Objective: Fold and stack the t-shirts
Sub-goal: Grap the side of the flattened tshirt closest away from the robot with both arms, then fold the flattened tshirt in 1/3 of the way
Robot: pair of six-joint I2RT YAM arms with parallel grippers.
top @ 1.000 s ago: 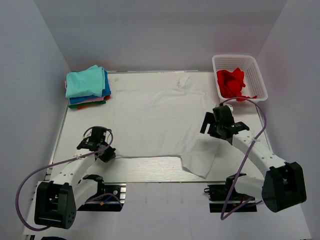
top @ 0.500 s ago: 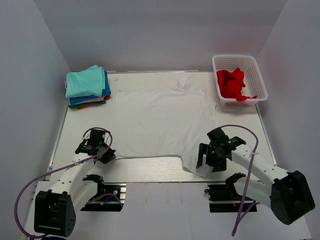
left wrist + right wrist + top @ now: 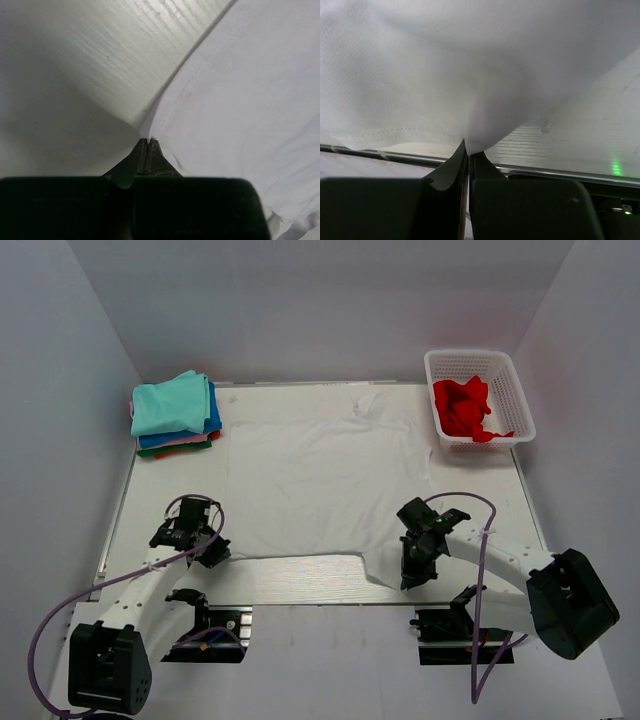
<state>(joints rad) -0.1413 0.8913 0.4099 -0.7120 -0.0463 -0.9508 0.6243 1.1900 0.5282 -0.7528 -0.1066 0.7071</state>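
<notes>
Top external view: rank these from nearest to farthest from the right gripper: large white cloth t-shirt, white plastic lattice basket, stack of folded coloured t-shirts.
1. Large white cloth t-shirt, mid-table; the right gripper pinches its near right part.
2. White plastic lattice basket, far right corner.
3. Stack of folded coloured t-shirts, far left corner.

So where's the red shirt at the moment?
From the top camera, the red t-shirt lies crumpled inside the white lattice basket at the far right, just beyond the far right corner of the spread white t-shirt.
</notes>
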